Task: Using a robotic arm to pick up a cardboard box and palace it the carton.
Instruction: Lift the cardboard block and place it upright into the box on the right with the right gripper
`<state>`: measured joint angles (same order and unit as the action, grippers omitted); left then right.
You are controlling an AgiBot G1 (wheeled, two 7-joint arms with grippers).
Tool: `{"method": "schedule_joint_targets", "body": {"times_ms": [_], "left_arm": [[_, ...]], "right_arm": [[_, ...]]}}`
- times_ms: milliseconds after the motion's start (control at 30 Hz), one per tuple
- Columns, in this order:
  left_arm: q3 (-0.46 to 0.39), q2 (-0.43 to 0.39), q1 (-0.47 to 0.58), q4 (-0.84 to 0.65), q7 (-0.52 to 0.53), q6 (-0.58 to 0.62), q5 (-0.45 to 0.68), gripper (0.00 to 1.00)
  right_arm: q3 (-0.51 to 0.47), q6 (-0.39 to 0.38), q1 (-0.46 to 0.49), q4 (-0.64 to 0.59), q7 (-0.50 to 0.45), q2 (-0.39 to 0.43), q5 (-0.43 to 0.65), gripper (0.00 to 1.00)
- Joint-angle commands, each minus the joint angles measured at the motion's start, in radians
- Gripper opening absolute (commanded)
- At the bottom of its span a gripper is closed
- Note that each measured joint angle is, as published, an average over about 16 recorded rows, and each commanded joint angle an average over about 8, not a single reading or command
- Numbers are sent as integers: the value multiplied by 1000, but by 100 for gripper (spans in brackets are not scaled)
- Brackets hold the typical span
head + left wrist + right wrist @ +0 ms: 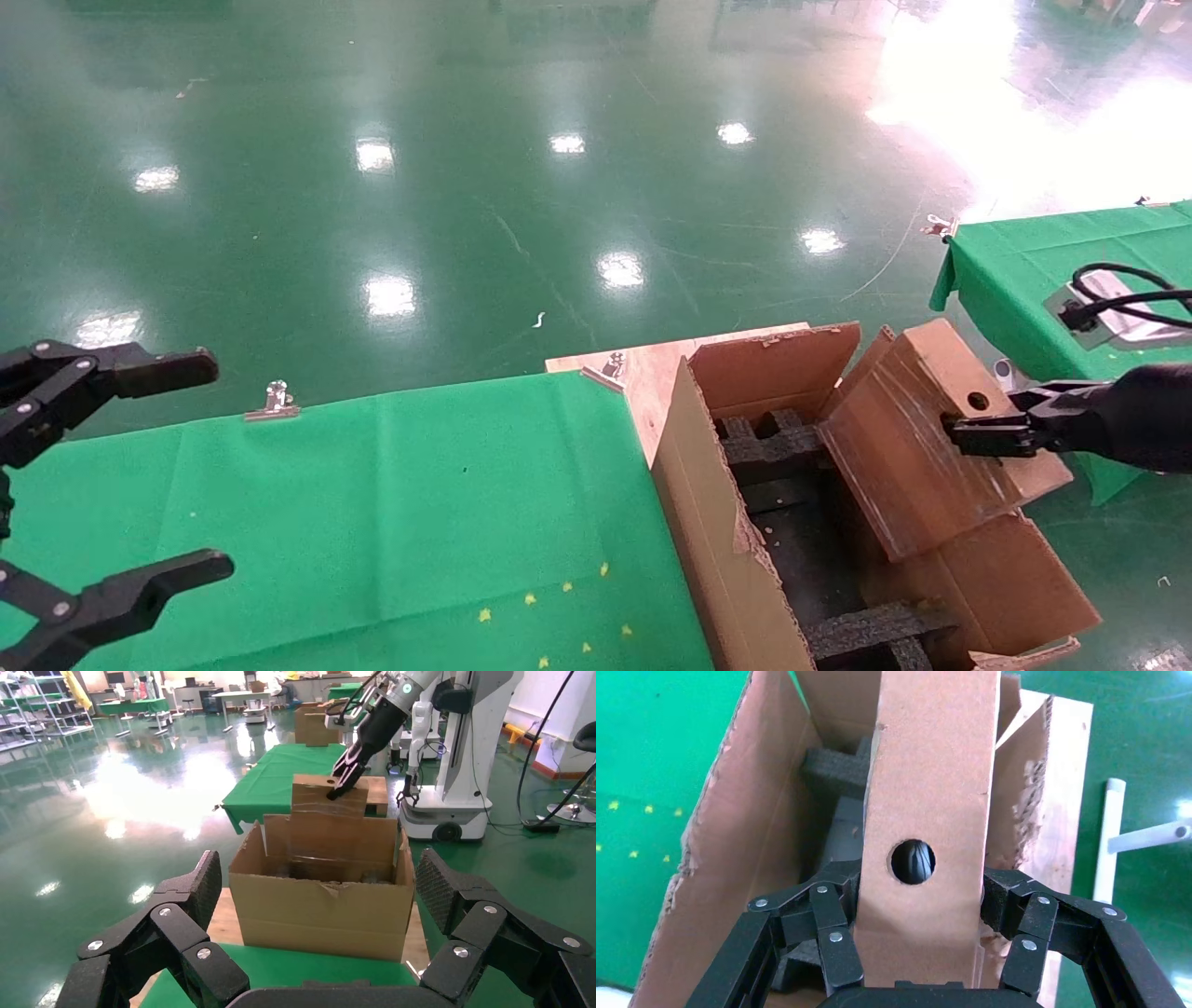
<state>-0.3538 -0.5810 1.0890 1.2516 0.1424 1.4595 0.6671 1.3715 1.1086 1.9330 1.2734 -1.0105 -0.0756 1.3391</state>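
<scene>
1. We are holding the small box (917,438) with our right tool (968,431), its fingers (828,931) pressed against two opposite sides near the end with the round hole, so the box is hanging lengthwise from the grip.
2. The box is hovering tilted over the right part of the carton (717,522), its lower end dipping past the rim toward the black foam (875,629) inside, probably so it can slide down between the inserts.
3. The carton is standing open on a wooden board (643,368) just to the right of the green desk (372,522), its flaps torn off to ragged edges, leaving the mouth free.
4. Our left tool (121,485) is waiting wide open and empty over the near left part of the desk, well apart from the carton and out of the way.
5. We are judging the placing as underway: the box is not yet resting in the carton.
</scene>
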Motion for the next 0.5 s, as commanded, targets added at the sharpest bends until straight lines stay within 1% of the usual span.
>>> {"method": "schedule_joint_targets", "body": {"times_ms": [33, 300, 500], "left_arm": [[0, 0, 0, 0, 0, 0, 0, 100], [0, 0, 0, 0, 0, 0, 0, 100], [0, 0, 0, 0, 0, 0, 0, 100]], "right_arm": [[12, -29, -16, 23, -38, 10, -1, 0], [8, -20, -10, 4, -28, 3, 2, 0], [26, -42, -29, -18, -82, -8, 19, 0]]}}
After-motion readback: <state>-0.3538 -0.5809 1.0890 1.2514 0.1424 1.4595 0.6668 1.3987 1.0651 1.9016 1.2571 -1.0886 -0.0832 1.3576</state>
